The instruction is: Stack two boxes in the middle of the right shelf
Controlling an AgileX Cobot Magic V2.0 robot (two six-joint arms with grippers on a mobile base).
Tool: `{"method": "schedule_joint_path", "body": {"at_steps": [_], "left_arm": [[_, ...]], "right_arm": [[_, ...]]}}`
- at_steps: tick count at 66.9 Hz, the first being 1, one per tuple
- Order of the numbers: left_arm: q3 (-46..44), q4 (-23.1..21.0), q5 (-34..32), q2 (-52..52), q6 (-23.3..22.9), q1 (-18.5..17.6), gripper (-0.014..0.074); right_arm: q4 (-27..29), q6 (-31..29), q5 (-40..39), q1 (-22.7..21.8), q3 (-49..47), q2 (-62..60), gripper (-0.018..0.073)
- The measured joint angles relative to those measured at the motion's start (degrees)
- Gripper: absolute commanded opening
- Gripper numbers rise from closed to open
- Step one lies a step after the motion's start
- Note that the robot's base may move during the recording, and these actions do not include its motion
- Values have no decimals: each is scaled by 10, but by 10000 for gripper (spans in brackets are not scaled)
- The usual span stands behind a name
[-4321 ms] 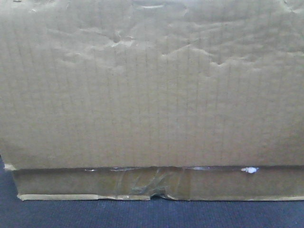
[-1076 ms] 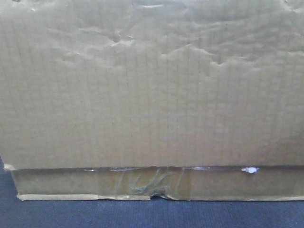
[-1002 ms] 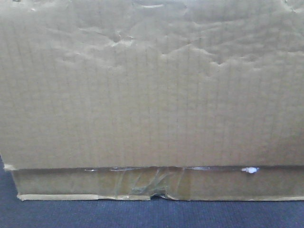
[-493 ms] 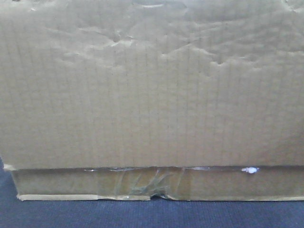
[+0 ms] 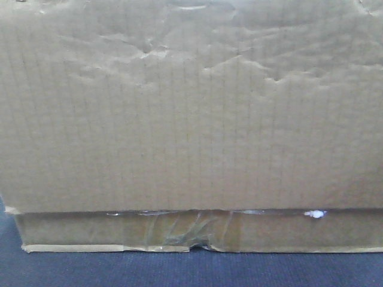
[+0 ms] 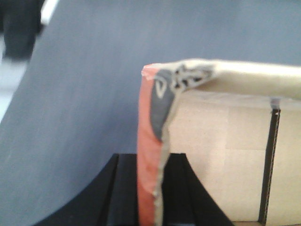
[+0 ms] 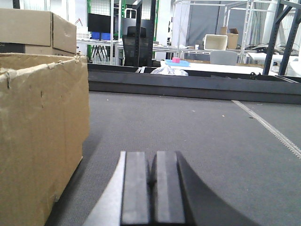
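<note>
Left pincer (image 6: 150, 195) straddles the top corner of a brown box (image 6: 221, 155), its black fingers (image 6: 124, 188) pressed against both faces of the taped wall, their bases cut off by the frame. Right pincer (image 7: 151, 188) sits fully closed and empty, low over the dark grey surface (image 7: 188, 122), just beside the box. Seen front-on, the box's wrinkled face fills the view and hides everything behind. Farther back stand a second box (image 7: 37, 26), then blurred racks (image 7: 277, 33) and tables.
</note>
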Motion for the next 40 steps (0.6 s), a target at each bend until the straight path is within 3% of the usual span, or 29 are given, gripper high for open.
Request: {"method": "schedule_joint_path", "body": {"at_steps": [6, 16, 19, 25, 40], "left_arm": [[-47, -46, 0, -7, -12, 0, -111], [-79, -171, 0, -12, -19, -4, -111], [-80, -182, 0, -12, -30, -14, -111], [-81, -166, 1, -11, -51, -43, -111], [-81, -37, 3, 18, -128, -188, -111]], "right_arm": [[0, 0, 0, 0, 0, 0, -167], [0, 0, 0, 0, 0, 0, -167], [0, 0, 0, 0, 0, 0, -167], [0, 0, 0, 0, 0, 0, -167], [0, 0, 0, 0, 0, 0, -167]]}}
